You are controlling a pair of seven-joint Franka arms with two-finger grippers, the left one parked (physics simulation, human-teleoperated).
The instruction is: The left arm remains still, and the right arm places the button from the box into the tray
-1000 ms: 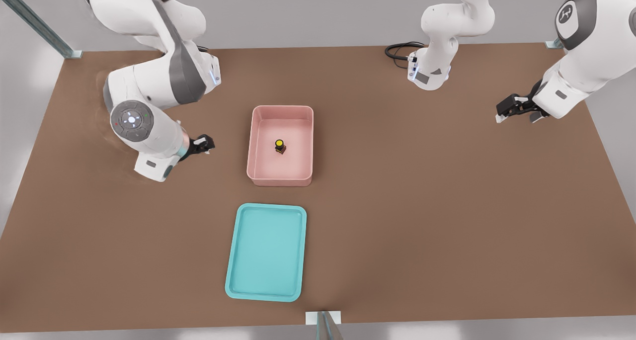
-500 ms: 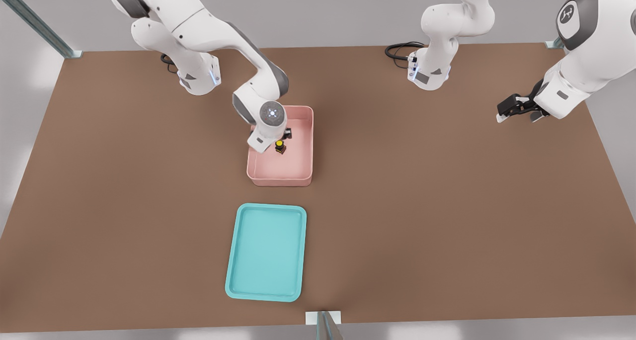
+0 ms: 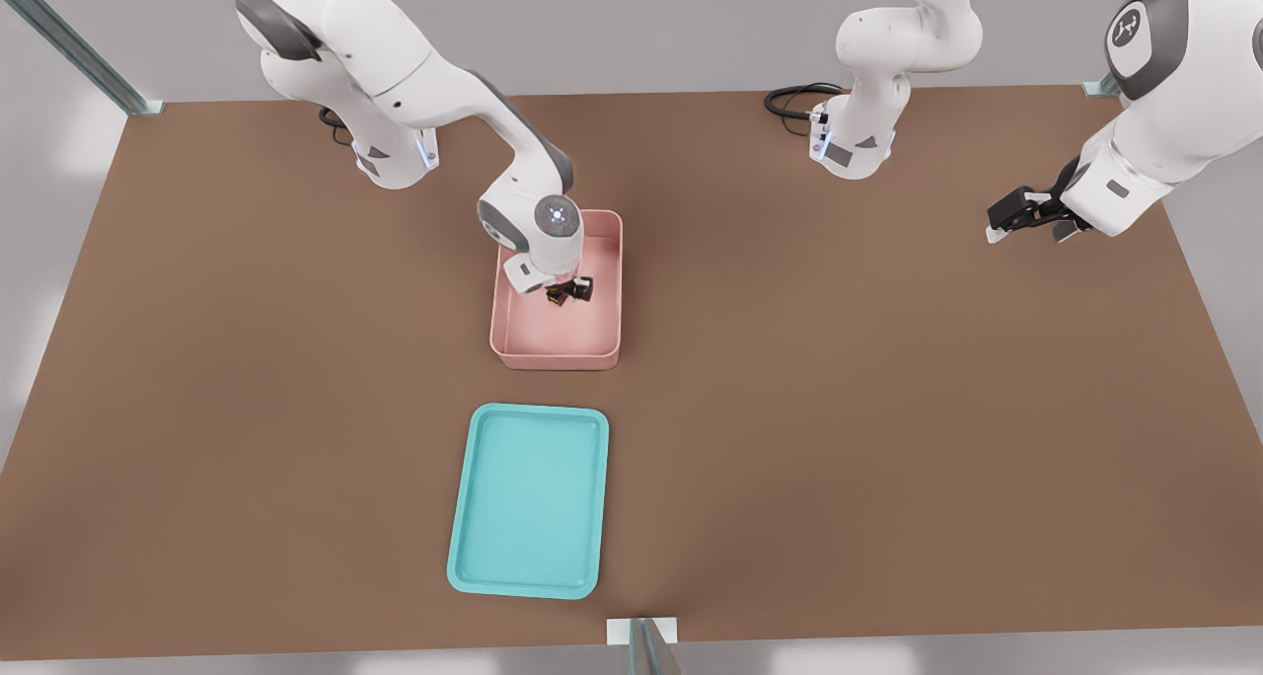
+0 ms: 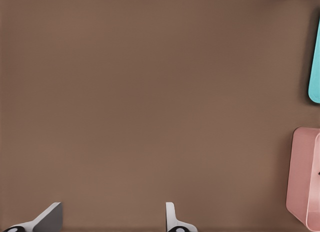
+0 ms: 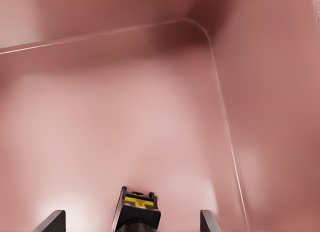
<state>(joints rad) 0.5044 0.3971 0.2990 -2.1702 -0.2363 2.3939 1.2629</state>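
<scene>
Your right arm reaches down into the box; the tray sits apart, nearer the camera. The gripper is spread wide, straddling the button on the box floor, gripping nothing. This looks like the grasp step: next, close and lift.

We log: brown table, matte, plain, filling most of front view. Pale grey wall behind. Metal strut slanting at far corner; metal bracket at near edge. Black cable coiled near far edge. Soft even light.
</scene>
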